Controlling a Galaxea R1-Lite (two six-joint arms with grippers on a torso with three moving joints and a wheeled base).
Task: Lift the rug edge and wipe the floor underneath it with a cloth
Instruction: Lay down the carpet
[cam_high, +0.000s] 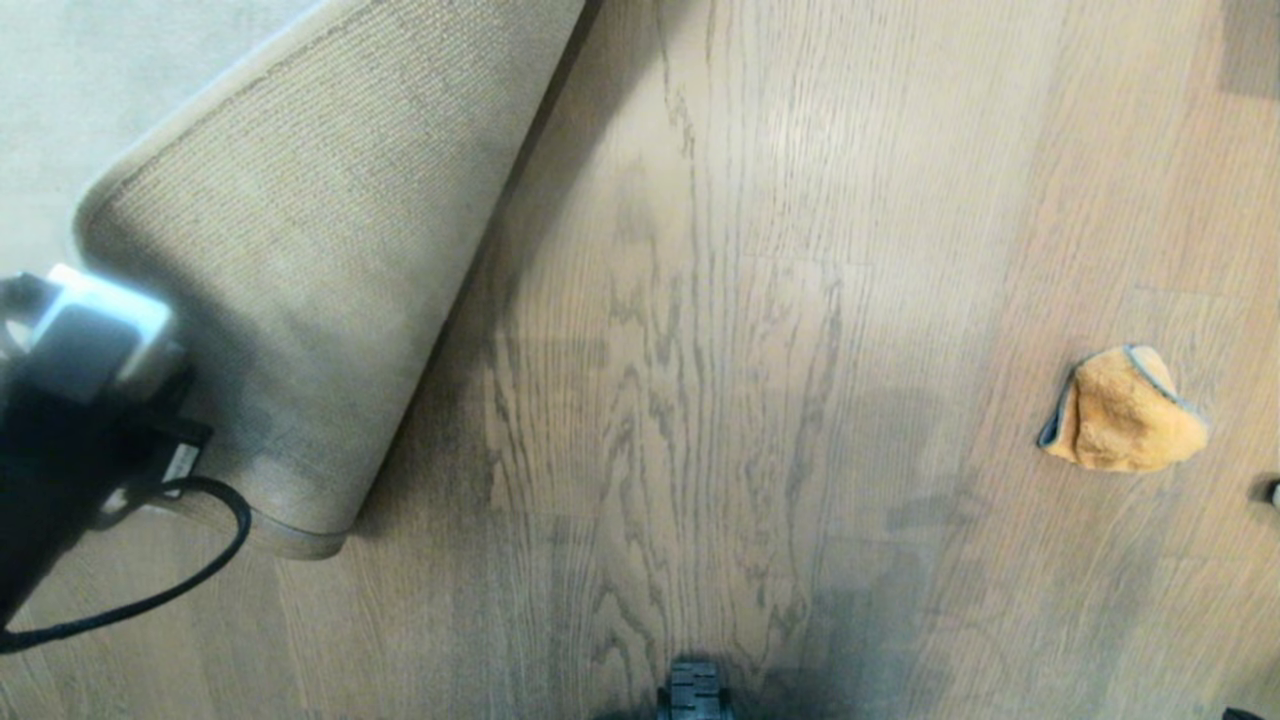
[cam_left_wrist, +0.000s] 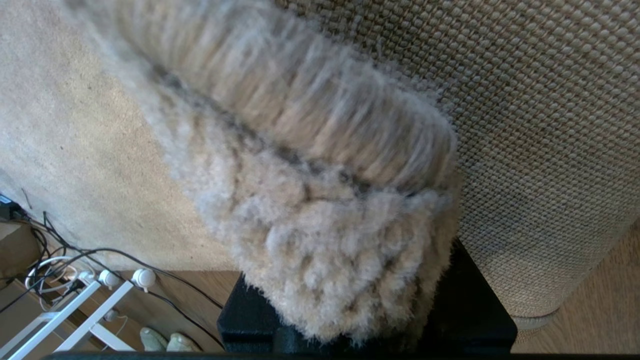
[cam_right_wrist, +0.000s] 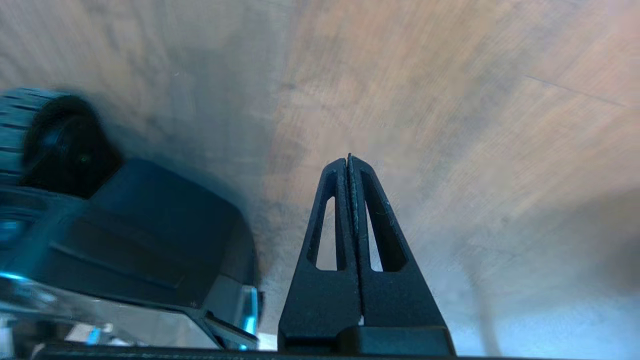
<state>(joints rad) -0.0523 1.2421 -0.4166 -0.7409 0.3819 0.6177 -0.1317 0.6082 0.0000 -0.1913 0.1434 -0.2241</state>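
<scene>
Rug edge (cam_high: 300, 300) is folded back at the upper left of the head view, tan woven backing facing up, rounded corner toward the robot, pale pile side (cam_high: 90, 90) of the rug lying flat beyond it. Left gripper (cam_left_wrist: 350, 300) is clamped on the rug edge: in the left wrist view the fuzzy pile bunches up between its black fingers (cam_left_wrist: 475, 310), backing weave just beside. Left arm (cam_high: 70, 420) shows at the left border of the head view, black with a white block and a looping black cable (cam_high: 190, 580).

Floor (cam_high: 700, 350), brown wood-grain planks with dark streaks, lies bare beside the fold. Cloth (cam_high: 1125, 410), orange with grey trim, sits crumpled on the floor at the right, well apart from the rug and touched by nothing.

Right gripper (cam_right_wrist: 349, 165): fingers pressed together, empty, over bare floor, the robot base and a wheel (cam_right_wrist: 45, 140) beside it.

Cables and a white frame (cam_left_wrist: 75, 305) lie past the rug in the left wrist view.
</scene>
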